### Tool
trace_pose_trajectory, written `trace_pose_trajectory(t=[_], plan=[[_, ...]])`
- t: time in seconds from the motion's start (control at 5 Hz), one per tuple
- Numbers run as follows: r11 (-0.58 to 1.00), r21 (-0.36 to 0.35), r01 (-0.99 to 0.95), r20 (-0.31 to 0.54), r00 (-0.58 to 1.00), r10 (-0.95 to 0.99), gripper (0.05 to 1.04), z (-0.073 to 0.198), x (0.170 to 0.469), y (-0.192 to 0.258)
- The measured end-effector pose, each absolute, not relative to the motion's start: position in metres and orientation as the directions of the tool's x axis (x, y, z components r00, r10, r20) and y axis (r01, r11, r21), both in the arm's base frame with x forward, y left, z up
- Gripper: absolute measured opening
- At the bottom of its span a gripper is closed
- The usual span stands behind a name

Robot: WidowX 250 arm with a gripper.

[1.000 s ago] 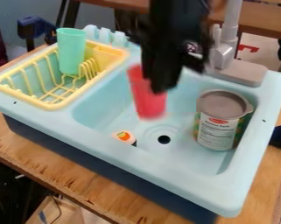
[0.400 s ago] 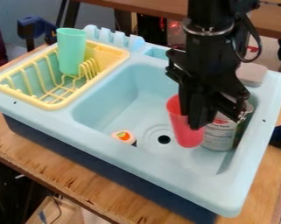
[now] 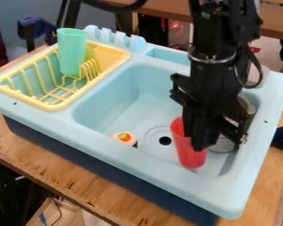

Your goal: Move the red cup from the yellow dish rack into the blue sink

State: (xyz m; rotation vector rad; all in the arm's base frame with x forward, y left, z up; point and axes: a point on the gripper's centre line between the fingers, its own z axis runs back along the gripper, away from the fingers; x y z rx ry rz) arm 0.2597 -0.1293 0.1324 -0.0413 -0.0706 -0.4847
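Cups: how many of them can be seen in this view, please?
2. The green cup stands in the yellow rack; the red cup is held by the gripper, within the sink basin. The gripper may hide others.

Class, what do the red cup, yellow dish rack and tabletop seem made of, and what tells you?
Red cup: probably plastic, smooth, judging by its even colour.
Yellow dish rack: likely moulded plastic, smooth; its bars blend into the rim.
Tabletop: wood, perhaps plywood, apparently unpainted; brown grain and dark nicks show near its edge.
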Motion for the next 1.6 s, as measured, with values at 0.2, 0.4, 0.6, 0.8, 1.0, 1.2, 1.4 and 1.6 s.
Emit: trace_pose_trajectory(t=[0.2, 0.4, 0.6, 0.8, 1.0, 1.2, 1.4, 1.6], plan=[[0.888, -0.032, 0.460, 0.070, 0.887, -0.457, 0.081, 0.126, 0.258, -0.129], [0.886, -0.031, 0.462, 0.072, 0.886, -0.459, 0.103, 0.122, 0.261, -0.130], [0.897, -0.030, 0.440, 0.043, 0.898, -0.439, 0.285, 0.122, 0.257, -0.128], [0.910, -0.024, 0.414, 0.052, 0.909, -0.413, 0.581, 0.132, 0.260, -0.125], [0.925, -0.018, 0.378, 0.098, 0.922, -0.375, 0.861, 0.155, 0.266, -0.120], [0.935, -0.017, 0.354, 0.146, 0.926, -0.348, 1.017, 0.177, 0.269, -0.121], [0.943, 0.005, 0.334, 0.158, 0.930, -0.331, 1.009, 0.199, 0.265, -0.115], [0.962, 0.086, 0.261, 0.127, 0.954, -0.270, 1.009, 0.222, 0.254, -0.087]])
